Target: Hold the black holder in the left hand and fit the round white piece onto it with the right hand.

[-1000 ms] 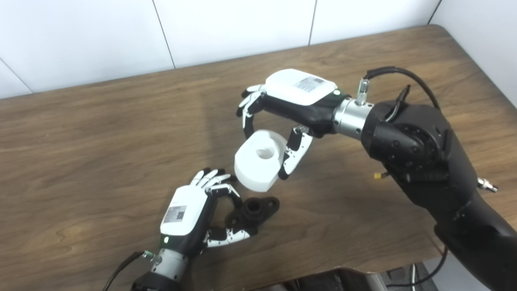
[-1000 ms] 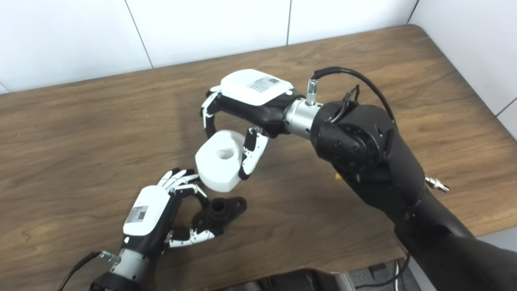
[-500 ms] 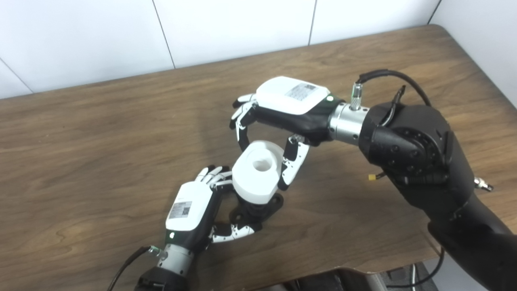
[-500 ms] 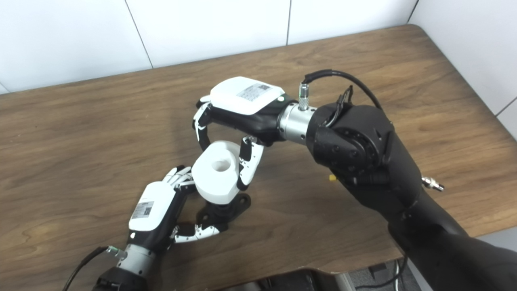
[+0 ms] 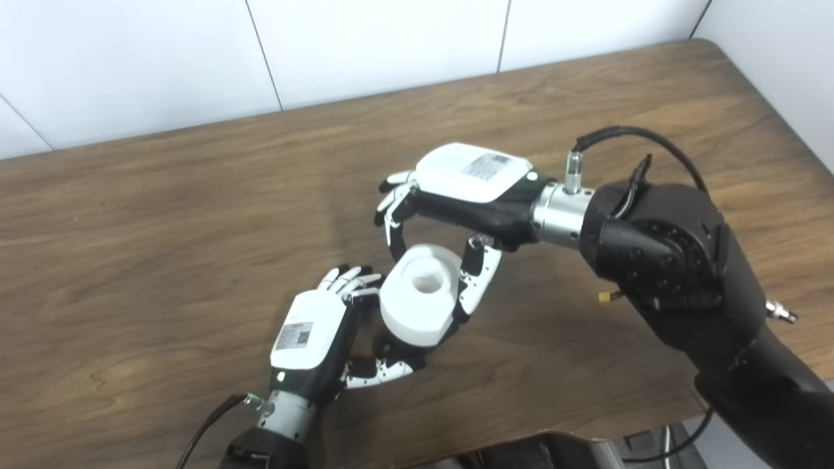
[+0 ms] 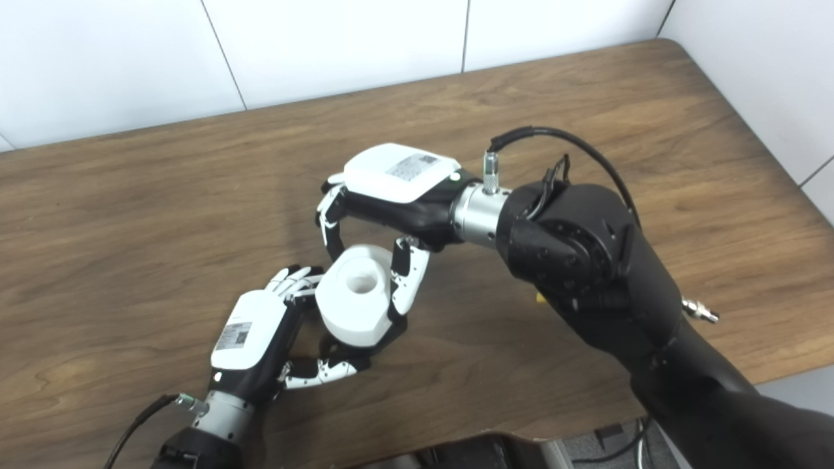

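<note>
**White piece lowered over the holder**

Left eye view: The round white piece (image 5: 422, 301) is pinched between the fingers and thumb of the right hand (image 5: 456, 202), and it has been brought down and toward the near edge since half a second ago. A second ago it hung apart from the black holder (image 5: 399, 348), whose flange and centre boss were then plainly seen on the desk (image 5: 163, 228). Now the holder is almost wholly covered by the piece; only a dark sliver is visible beneath its lower rim. The left hand (image 5: 313, 339) is curled about the holder from the side, its thumb lying under the piece. The bore of the piece faces upward and is slightly tilted.

Right eye view: The same drop is shown. The round white piece (image 6: 355, 303) now sits directly over the black holder (image 6: 384, 339), where earlier the flange stuck out clearly on the right. The right hand (image 6: 384, 189) is closed on the piece, and the left hand (image 6: 260, 339) is closed on the holder. Whether the boss has entered the bore cannot be told, as the joint is hidden.

It is judged that the fitting step is under way: alignment looks nearly reached, and a final press downward appears to be what remains.
</note>
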Tool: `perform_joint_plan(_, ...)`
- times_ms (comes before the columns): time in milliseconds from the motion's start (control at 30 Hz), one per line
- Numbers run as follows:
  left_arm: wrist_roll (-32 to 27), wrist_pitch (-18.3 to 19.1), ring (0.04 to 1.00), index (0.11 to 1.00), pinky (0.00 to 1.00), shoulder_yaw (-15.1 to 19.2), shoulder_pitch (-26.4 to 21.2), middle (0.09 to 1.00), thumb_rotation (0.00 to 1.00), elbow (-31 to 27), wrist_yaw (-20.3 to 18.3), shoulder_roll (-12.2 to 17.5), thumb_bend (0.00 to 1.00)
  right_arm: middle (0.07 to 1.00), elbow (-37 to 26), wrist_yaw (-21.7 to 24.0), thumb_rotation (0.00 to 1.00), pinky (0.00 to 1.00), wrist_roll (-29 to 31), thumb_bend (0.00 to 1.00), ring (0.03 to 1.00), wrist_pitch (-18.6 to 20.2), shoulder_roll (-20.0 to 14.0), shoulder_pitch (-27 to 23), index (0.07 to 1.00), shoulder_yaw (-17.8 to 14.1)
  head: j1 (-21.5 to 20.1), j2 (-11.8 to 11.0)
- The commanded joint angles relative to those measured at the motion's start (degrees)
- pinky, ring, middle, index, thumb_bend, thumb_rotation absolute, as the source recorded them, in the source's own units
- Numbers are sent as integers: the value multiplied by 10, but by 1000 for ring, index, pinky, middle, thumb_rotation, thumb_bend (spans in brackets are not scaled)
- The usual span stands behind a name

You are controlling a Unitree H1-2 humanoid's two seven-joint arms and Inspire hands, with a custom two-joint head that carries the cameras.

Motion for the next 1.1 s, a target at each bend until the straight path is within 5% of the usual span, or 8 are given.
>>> perform_joint_plan(0,11,6,872,487,930,-9,1,795,52,16,-19,-1,520,803,-11,-14,133,818,-4,524,923,-13,5,-17,483,-5,0,0)
perform_joint_plan(1067,12,8,873,487,921,-10,-3,799,52,17,-18,-3,520,803,4,-10,131,859,-69,523,928,-101,31,23,484,13,0,-1)
